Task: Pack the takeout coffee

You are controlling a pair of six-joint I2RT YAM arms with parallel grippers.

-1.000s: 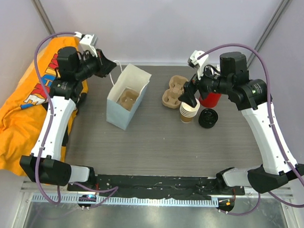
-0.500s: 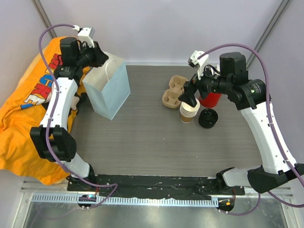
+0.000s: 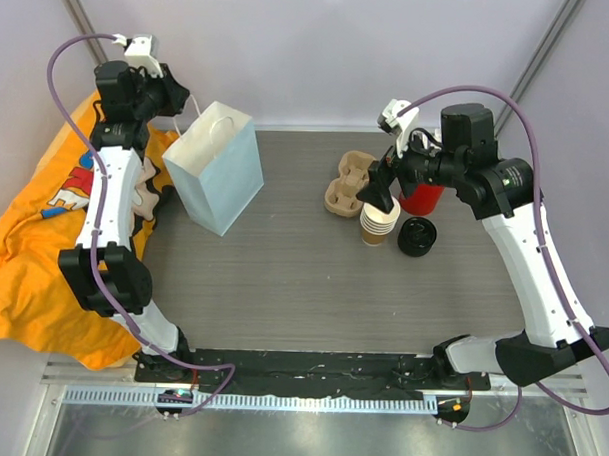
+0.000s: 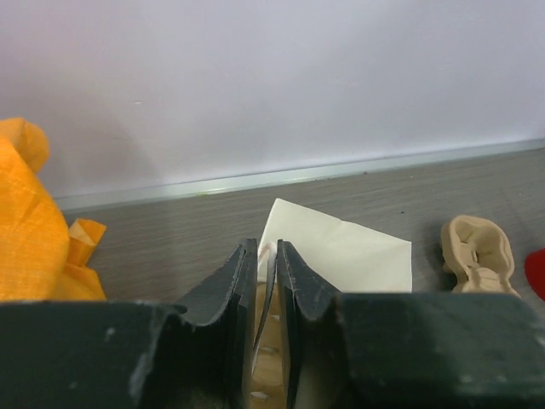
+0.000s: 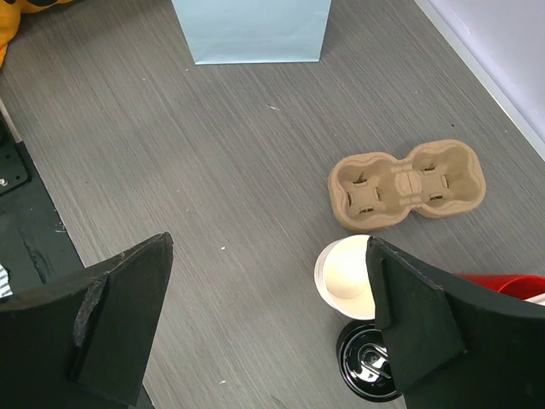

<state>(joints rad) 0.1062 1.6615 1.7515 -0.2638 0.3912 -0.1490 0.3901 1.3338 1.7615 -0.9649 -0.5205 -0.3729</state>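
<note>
Red cup [image 5: 504, 285] mostly behind right pincer [image 5: 268, 256], beyond the frame edge.

Bright, even, diffuse light, soft faint shadows, sharp top view, slightly blurred wrist-view foregrounds.

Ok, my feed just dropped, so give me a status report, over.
Left claw slightly open around bag handle. Right claw open above cup stack. No lidded coffee in view; loose lid beside stack. Nothing blocking.

Left gripper [image 4: 266, 249] holds its jaws nearly together; right gripper [image 5: 268, 247] spreads its jaws wide.
</note>
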